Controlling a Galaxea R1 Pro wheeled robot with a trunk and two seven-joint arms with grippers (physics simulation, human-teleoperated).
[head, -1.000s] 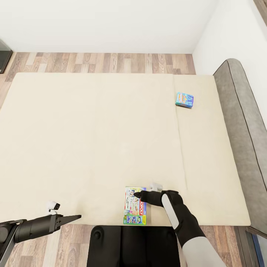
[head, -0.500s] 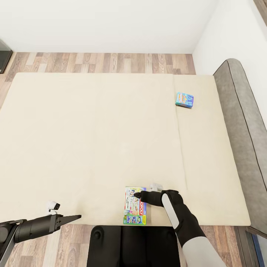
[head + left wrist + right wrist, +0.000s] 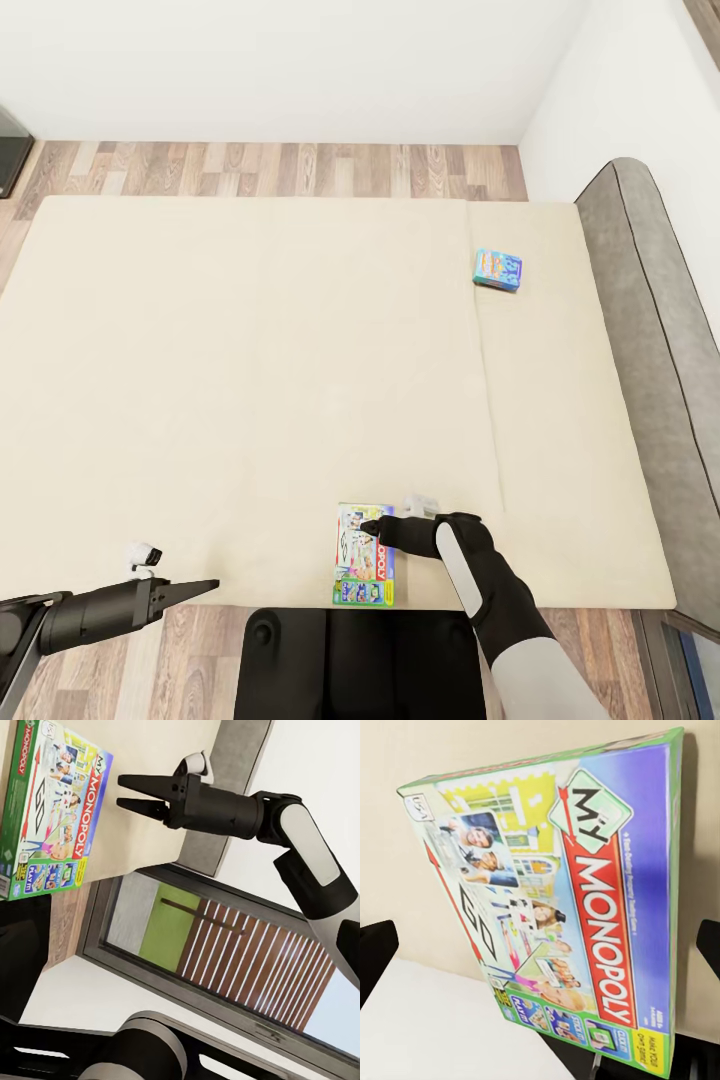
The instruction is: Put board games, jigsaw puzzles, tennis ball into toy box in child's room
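Note:
A white-and-green board game (image 3: pixel 363 568) lettered MY MONOPOLY lies flat at the near edge of the bed (image 3: pixel 250 380), slightly overhanging it. My right gripper (image 3: pixel 368 524) hovers just above the box's far end, open with nothing between its fingers; the left wrist view shows it (image 3: pixel 131 794) beside the box (image 3: pixel 49 810). In the right wrist view the box (image 3: pixel 562 915) sits between the parted fingertips (image 3: pixel 376 952). A smaller blue board game (image 3: pixel 497 269) lies far off near the headboard. My left gripper (image 3: pixel 205 586) hangs open over the floor, left of the box.
The grey headboard (image 3: pixel 650 330) runs along the bed's right side. Wood floor (image 3: pixel 280 168) borders the bed's far side below a white wall. My black base (image 3: pixel 360 660) stands against the near edge. A dark cabinet corner (image 3: pixel 10 150) shows at far left.

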